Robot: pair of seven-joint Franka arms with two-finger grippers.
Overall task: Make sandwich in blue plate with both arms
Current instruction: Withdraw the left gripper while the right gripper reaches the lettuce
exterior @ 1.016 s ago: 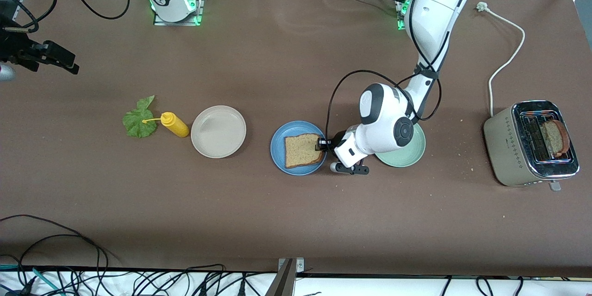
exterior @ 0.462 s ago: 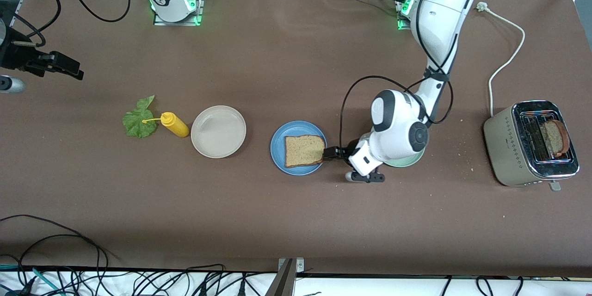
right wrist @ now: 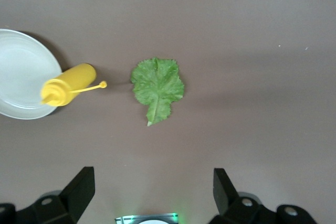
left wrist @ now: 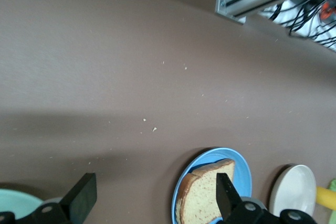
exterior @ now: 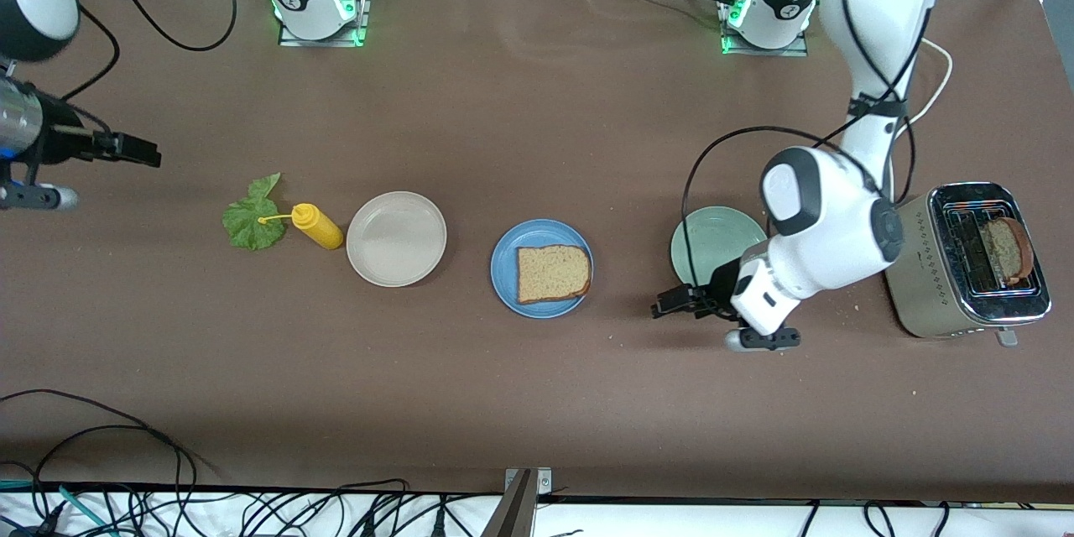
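**One slice on blue plate, both grippers empty**

Blue plate [exterior: 503,285] sits mid-worktop w/ a single slice of brown bread [exterior: 552,273] flat on it, crust edge toward the left arm's end. No lettuce on it, no 2nd slice on top.

Left gripper [exterior: 671,302] is well above bare worktop [exterior: 537,403] between blue plate and pale green plate [exterior: 709,239], fingers [left wrist: 84,198] spread wide, nothing in them. Left wrist view shows the plate w/ bread past the fingertips, clear gap, not touching.

Right gripper [exterior: 138,153] hangs over the worktop at the right arm's end, near the edge of the front view. Fingers [right wrist: 79,187] apart, holding nothing. Right wrist view looks down on the lettuce leaf [exterior: 252,216], lying flat on the worktop.

Yellow squeeze bottle [exterior: 317,226] stands upright, nozzle tip pointing toward the leaf, body just beside the beige plate [exterior: 396,238]. Beige plate sits between bottle and blue plate.

Toaster [exterior: 965,260] stands at the left arm's end, w/ a 2nd bread slice [exterior: 1003,250] sticking up from one slot; cord [exterior: 919,92] runs off toward the left arm's base. Green plate sits between toaster and blue plate, partly under the left arm.
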